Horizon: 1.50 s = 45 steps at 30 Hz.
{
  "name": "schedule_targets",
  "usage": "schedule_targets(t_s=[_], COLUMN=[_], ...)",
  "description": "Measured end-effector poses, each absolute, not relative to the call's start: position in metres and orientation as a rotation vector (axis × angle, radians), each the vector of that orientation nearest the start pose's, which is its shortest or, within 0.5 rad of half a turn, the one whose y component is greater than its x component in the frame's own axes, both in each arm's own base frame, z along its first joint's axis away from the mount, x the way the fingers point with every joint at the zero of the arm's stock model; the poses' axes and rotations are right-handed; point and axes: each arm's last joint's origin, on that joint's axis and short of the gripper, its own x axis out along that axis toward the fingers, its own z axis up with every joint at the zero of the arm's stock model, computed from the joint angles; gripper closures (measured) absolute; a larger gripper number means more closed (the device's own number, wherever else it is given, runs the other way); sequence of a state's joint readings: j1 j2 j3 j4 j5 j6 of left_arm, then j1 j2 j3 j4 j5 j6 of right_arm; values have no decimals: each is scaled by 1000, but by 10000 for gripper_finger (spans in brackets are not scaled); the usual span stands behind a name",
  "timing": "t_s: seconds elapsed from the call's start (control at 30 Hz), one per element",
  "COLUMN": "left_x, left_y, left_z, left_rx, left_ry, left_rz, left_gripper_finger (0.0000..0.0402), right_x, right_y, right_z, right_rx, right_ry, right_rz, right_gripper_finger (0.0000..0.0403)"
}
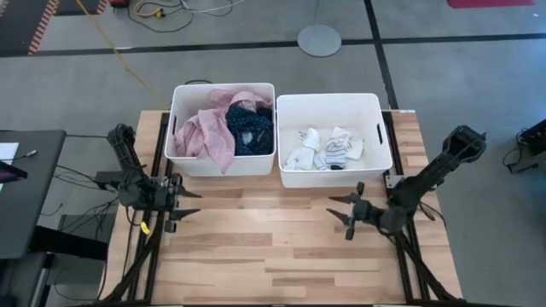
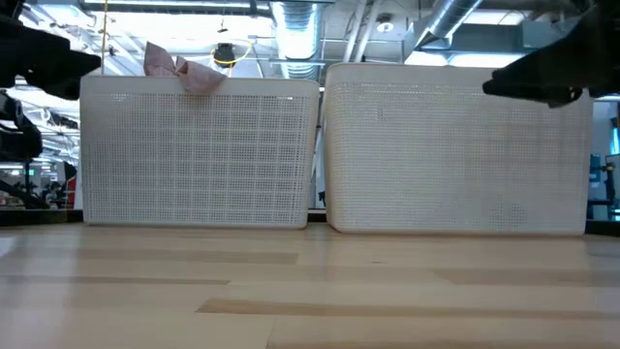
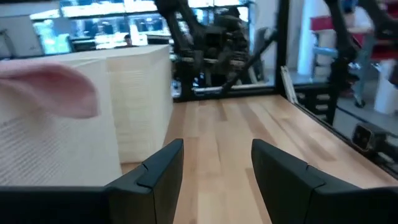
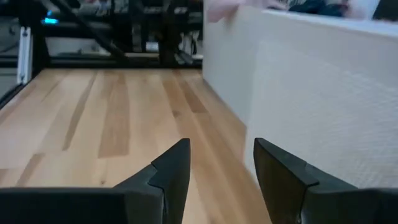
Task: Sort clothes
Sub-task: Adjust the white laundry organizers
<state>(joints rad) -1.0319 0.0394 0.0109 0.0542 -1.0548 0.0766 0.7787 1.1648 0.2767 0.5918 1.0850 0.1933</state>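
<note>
Both claws hover spread and empty over the bare table [image 1: 281,247], left claw [image 1: 189,205] and right claw [image 1: 339,213]. Pink top [image 1: 209,128] and navy dotted piece [image 1: 250,130] fill the left bin [image 1: 181,98]; socks [image 1: 328,149] the right bin [image 1: 290,104]. Sorting looks finished; pushing the right bin back seems next.

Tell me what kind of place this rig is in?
Likely a workshop or lab: concrete floor with taped lines, exposed ceiling ducts, cables and a yellow cord across the floor.

Bin walls [image 2: 199,155] hide most of the clothes in the low view
</note>
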Motion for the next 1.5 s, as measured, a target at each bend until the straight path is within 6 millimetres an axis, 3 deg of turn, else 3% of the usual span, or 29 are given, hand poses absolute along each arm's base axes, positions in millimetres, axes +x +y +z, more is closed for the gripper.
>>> schedule_targets(t_s=[0.13,0.33,0.6,0.9,1.1,1.27,1.5], left_x=[65,66,69,81,91,97,101], left_y=[-59,-56,-59,-54,-42,-31,-21], left_z=[170,171,172,168,167,165,162], left_rx=[109,123,17,73,102,94,130], left_ry=[-21,-28,-52,-18,-9,9,42], left_rz=[20,41,-132,-117,-125,-115,-89], left_gripper_finger=[216,216,216,216,216,216,216], right_x=[153,153,172,202,226,226,223], right_y=[99,56,13,-11,-29,-36,-37], right_z=[163,150,150,150,129,118,140], right_rx=[-45,18,39,-30,-16,-5,-75], right_ry=[71,-30,-20,-36,-2,-2,-87], right_rz=[-342,-196,-20,123,151,150,104], right_gripper_finger=[216,216,216,217,220,239,268])
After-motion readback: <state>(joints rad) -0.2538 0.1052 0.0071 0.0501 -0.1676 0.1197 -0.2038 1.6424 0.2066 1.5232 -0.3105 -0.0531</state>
